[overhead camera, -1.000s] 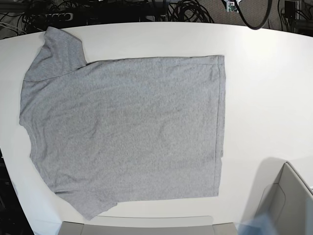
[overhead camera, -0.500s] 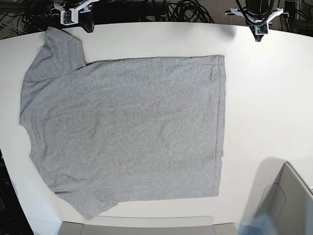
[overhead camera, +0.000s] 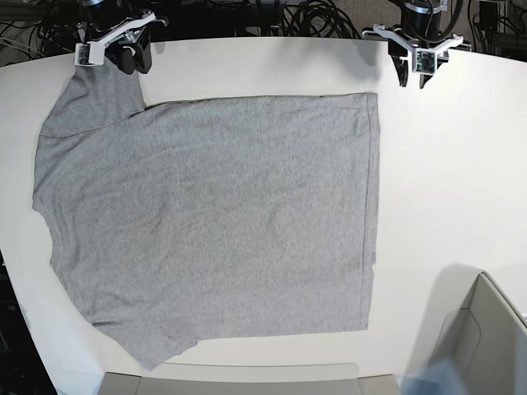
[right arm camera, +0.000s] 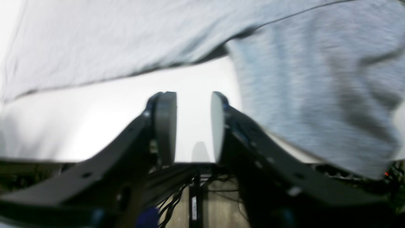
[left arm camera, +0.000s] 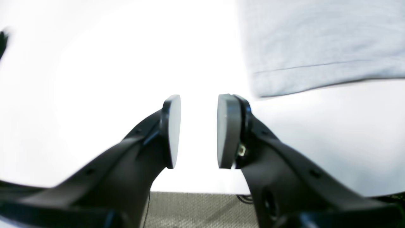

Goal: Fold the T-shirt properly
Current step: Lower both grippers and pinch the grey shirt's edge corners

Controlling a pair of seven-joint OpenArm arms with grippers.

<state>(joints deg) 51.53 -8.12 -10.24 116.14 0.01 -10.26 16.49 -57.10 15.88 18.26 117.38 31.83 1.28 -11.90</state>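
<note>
Plainly, the T-shirt (overhead camera: 214, 222) is spread flat and plain side up on the white table (overhead camera: 453, 181), with its collar end toward the left of the base view, its hem toward the right, one sleeve at the far left corner and the other at the near edge. No fold is seen in it yet.

Both pincers are held at the far edge of the table. The left gripper (left arm camera: 196, 129) is seen with its jaws parted and nothing between them, just beside the far hem corner of the shirt but not touching it. The right gripper (right arm camera: 193, 126) is likewise parted and empty, placed over bare table between the far sleeve and the far side seam, close to the cloth.

The shirt is judged to be light, soft and limp. It is expected to drape and sag from any point by which it is lifted, and to drag rather than slide cleanly. A single thin layer lying flat is hard to pinch, so hold is best taken at edges: the far hem corner for the left gripper, and the far shoulder or sleeve seam for the right. Matching grips are advised so that the cloth is carried evenly.
</note>
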